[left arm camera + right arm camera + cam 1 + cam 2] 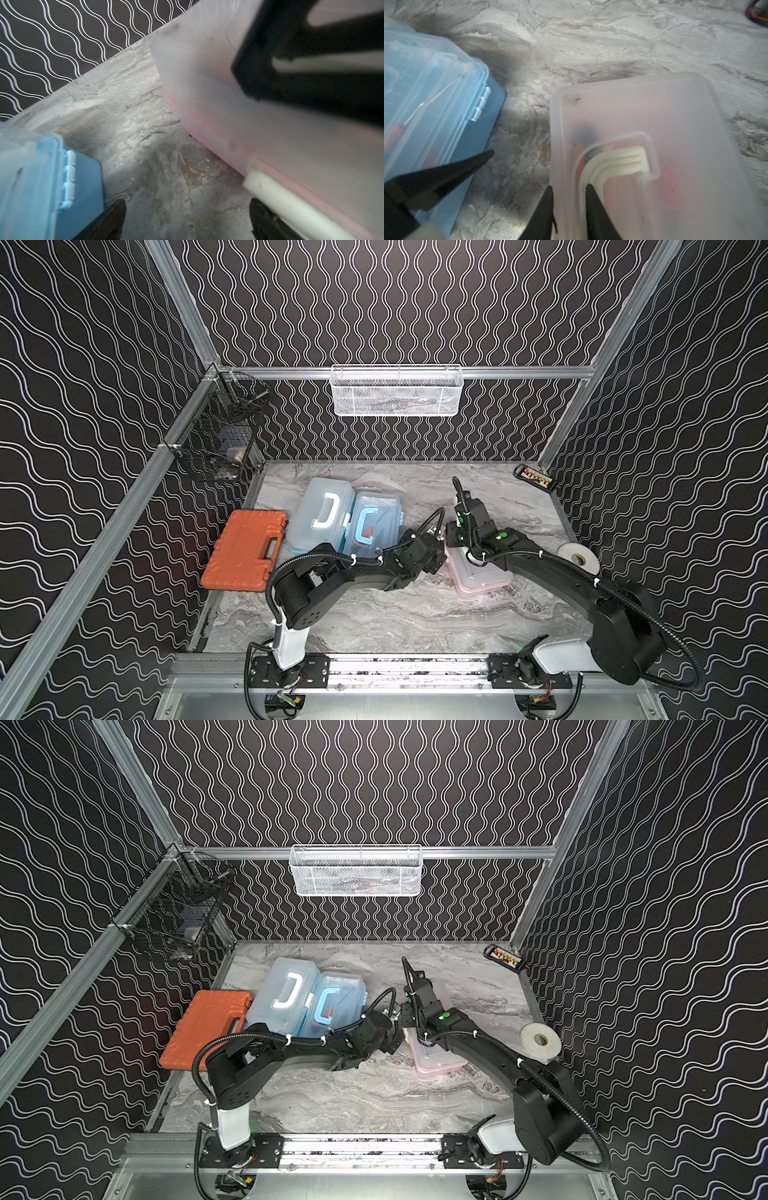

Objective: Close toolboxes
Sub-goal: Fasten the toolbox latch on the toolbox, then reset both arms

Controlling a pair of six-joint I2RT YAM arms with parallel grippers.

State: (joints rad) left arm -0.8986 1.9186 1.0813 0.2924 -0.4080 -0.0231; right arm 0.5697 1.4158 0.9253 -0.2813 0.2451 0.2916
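While your left pincer (187, 201) stands wide open and empty, low over the bench (135, 124) between the blue toolbox (31, 176) and the pink toolbox (654, 108), its arm lies stretched low toward the right. Your right pincer (569, 187) is part open over the pink toolbox's lid edge beside its cream handle (616, 160), arm arched over, wrist tipped down. Farther left, a second blue toolbox (320, 510) touches the first.
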